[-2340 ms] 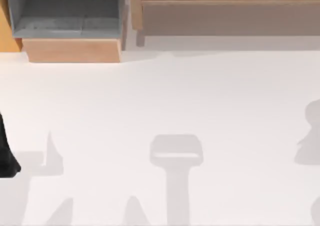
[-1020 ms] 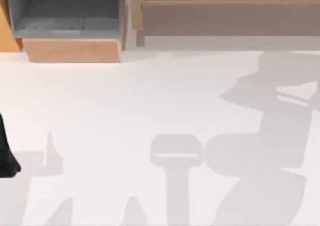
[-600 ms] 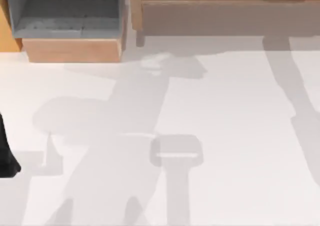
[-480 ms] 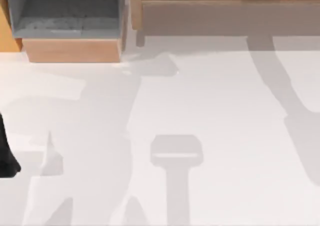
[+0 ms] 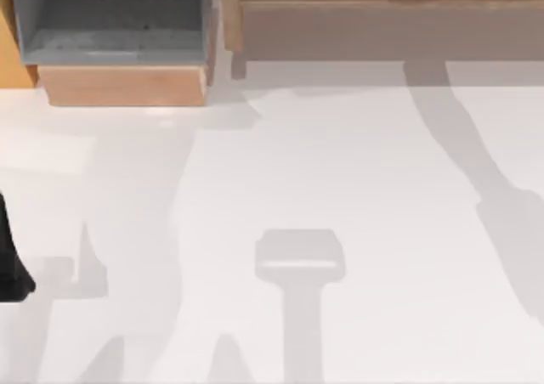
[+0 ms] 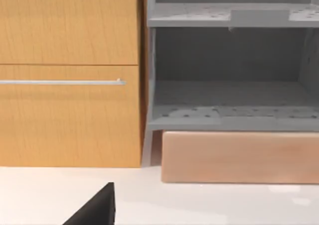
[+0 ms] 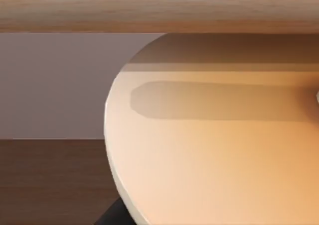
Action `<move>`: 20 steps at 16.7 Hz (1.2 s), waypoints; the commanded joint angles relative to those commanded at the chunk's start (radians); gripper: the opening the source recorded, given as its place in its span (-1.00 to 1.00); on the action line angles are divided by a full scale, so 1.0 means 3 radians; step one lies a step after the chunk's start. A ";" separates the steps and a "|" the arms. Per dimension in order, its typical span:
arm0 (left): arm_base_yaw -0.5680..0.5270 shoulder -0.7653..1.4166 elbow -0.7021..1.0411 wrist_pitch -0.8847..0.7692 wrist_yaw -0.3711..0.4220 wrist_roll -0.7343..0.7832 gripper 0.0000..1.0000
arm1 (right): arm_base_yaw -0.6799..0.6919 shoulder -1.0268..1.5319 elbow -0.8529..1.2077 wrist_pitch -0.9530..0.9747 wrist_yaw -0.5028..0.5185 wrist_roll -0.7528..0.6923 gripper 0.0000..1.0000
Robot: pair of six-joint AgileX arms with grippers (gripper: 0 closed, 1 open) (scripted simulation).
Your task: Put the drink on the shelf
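The drink looms close in the right wrist view as a big pale round body, held by my right gripper, of which a dark sliver shows at its edge. Behind it are the shelf's brown wood and dull grey-brown panel. In the top view the shelf runs along the far right, with a dark shadow on its plank. My left arm is parked at the table's left edge, and a dark part of it shows in the left wrist view.
A grey boxy unit with a pale wood edge stands at the far left, beside an orange wood cabinet with a metal handle. Arm shadows lie across the white table.
The drink, seen earlier at the top right edge above the shelf, has moved left and out of the top view. The arm's shadows have swept left across the table. The left arm has not moved.
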 joint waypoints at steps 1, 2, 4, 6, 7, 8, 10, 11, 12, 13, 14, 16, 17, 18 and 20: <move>0.0000 0.0000 0.0000 0.0000 0.0000 0.0000 1.00 | -0.0001 0.0011 0.0003 0.0008 -0.0004 -0.0003 -1.00; 0.0000 0.0000 0.0000 0.0000 0.0000 0.0000 1.00 | -0.0006 0.0058 0.0024 0.0038 -0.0009 -0.0007 -1.00; 0.0000 0.0000 0.0000 0.0000 0.0000 0.0000 1.00 | -0.0024 0.0197 0.0087 0.0111 -0.0013 -0.0011 -1.00; 0.0000 0.0000 0.0000 0.0000 0.0000 0.0000 1.00 | -0.0031 0.0302 0.0129 0.0169 -0.0034 -0.0010 -1.00; 0.0000 0.0000 0.0000 0.0000 0.0000 0.0000 1.00 | -0.0044 0.0373 0.0153 0.0204 -0.0033 -0.0012 -1.00; 0.0000 0.0000 0.0000 0.0000 0.0000 0.0000 1.00 | -0.0056 0.0442 0.0181 0.0246 -0.0034 -0.0013 -1.00; 0.0000 0.0000 0.0000 0.0000 0.0000 0.0000 1.00 | -0.0063 0.0506 0.0216 0.0297 -0.0051 -0.0020 -1.00; 0.0000 0.0000 0.0000 0.0000 0.0000 0.0000 1.00 | -0.0063 0.0506 0.0216 0.0297 -0.0051 -0.0020 -1.00; 0.0000 0.0000 0.0000 0.0000 0.0000 0.0000 1.00 | -0.0063 0.0506 0.0216 0.0297 -0.0051 -0.0020 -1.00; 0.0000 0.0000 0.0000 0.0000 0.0000 0.0000 1.00 | -0.0063 0.0506 0.0216 0.0297 -0.0051 -0.0020 -1.00; 0.0000 0.0000 0.0000 0.0000 0.0000 0.0000 1.00 | -0.0063 0.0506 0.0216 0.0297 -0.0051 -0.0020 -0.85; 0.0000 0.0000 0.0000 0.0000 0.0000 0.0000 1.00 | -0.0063 0.0506 0.0216 0.0297 -0.0051 -0.0020 -0.55; 0.0000 0.0000 0.0000 0.0000 0.0000 0.0000 1.00 | -0.0063 0.0506 0.0216 0.0297 -0.0051 -0.0020 -0.40; 0.0000 0.0000 0.0000 0.0000 0.0000 0.0000 1.00 | -0.0063 0.0506 0.0216 0.0297 -0.0051 -0.0020 -0.25; 0.0000 0.0000 0.0000 0.0000 0.0000 0.0000 1.00 | -0.0063 0.0506 0.0216 0.0297 -0.0051 -0.0020 0.06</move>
